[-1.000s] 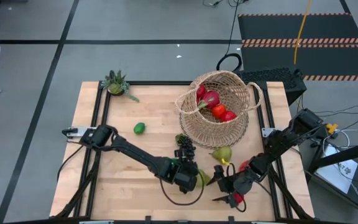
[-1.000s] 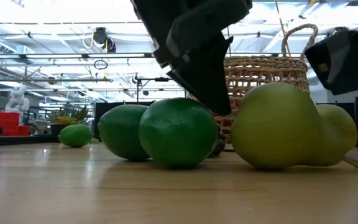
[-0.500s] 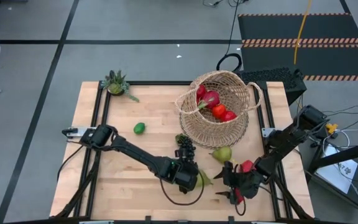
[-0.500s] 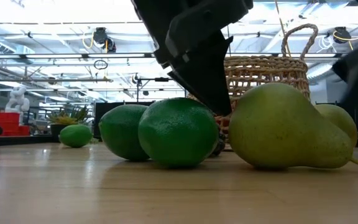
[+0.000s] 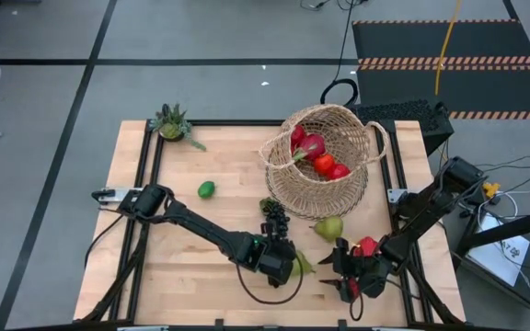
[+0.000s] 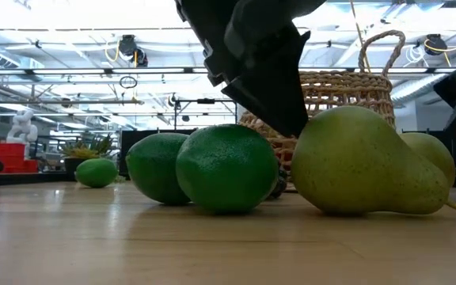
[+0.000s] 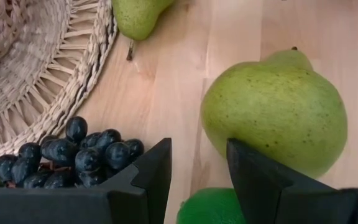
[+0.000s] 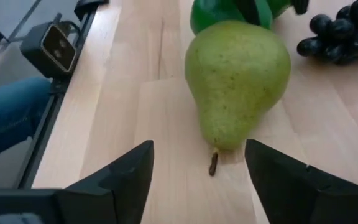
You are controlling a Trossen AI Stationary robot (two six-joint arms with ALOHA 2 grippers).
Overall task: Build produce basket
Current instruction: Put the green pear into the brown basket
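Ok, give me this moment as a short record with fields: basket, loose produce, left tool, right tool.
basket: wicker basket at the table's far right, red pieces inside
loose produce: near pear, second pear, grapes, two limes by the left tool, lone lime
left tool: left tool open, low over the table between grapes and near pear, holding nothing
right tool: right tool open, facing the near pear's stem end, not gripping

Tan woven wicker basket (image 5: pixel 323 158); yellow-green speckled pear (image 8: pixel 237 81) (brown stem); dark purple grapes (image 7: pixel 73 155); glossy green lime (image 6: pixel 226 168); pale wood-grain table (image 5: pixel 182 248); black gripper fingers (image 8: pixel 284 180)
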